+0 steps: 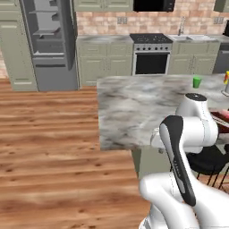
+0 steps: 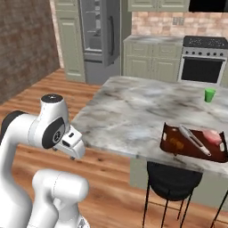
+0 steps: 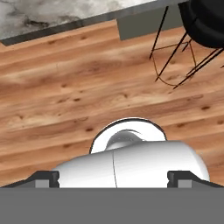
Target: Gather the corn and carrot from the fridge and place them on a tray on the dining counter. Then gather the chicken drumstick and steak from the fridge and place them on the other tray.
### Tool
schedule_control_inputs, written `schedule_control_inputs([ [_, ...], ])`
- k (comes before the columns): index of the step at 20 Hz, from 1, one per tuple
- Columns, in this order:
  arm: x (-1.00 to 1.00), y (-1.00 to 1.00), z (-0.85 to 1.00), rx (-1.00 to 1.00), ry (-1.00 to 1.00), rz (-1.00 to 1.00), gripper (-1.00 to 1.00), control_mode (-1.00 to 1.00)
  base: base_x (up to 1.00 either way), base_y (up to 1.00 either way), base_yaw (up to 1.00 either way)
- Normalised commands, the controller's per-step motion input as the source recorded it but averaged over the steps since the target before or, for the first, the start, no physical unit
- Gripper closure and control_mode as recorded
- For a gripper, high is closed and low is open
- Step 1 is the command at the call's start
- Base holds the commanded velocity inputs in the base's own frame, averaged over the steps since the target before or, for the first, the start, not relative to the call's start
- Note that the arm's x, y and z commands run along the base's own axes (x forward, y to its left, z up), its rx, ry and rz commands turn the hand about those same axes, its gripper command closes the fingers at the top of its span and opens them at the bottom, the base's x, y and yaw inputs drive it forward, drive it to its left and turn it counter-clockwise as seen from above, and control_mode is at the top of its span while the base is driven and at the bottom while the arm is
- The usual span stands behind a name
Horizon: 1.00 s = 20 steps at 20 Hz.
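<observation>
The grey fridge (image 1: 49,44) stands at the far left wall with its shelves showing (image 2: 94,26); what lies on them is too small to tell, so corn, carrot, chicken drumstick and steak are hidden from me. A dark red tray (image 2: 168,139) sits at the near right edge of the marble dining counter (image 2: 129,111). It holds a long grey item (image 2: 193,139), a pink piece (image 2: 213,136) and a small orange bit (image 2: 176,143). My gripper (image 3: 113,179) is open and empty, low beside the counter and pointing down at the wooden floor, fingertips (image 3: 47,179) set wide apart.
A green cup (image 2: 209,95) stands on the counter's far right. A black stool (image 2: 173,180) is tucked under the counter's near edge, below the tray. The stove (image 1: 151,56) and cabinets line the back wall. Wooden floor (image 1: 49,134) stretches from the counter to the fridge.
</observation>
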Motion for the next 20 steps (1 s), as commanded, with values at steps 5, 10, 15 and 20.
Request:
schedule_control_inputs([
  [5,0.00,0.00,0.00,0.00,0.00,0.00,-1.00,1.00,0.54,1.00,0.00],
  [10,0.00,0.00,0.00,0.00,0.00,0.00,-1.00,1.00,0.79,1.00,-0.07],
  [15,0.00,0.00,0.00,0.00,0.00,0.00,-1.00,1.00,0.96,1.00,-0.24],
  [20,0.00,0.00,0.00,0.00,0.00,0.00,-1.00,1.00,0.92,1.00,-0.25],
])
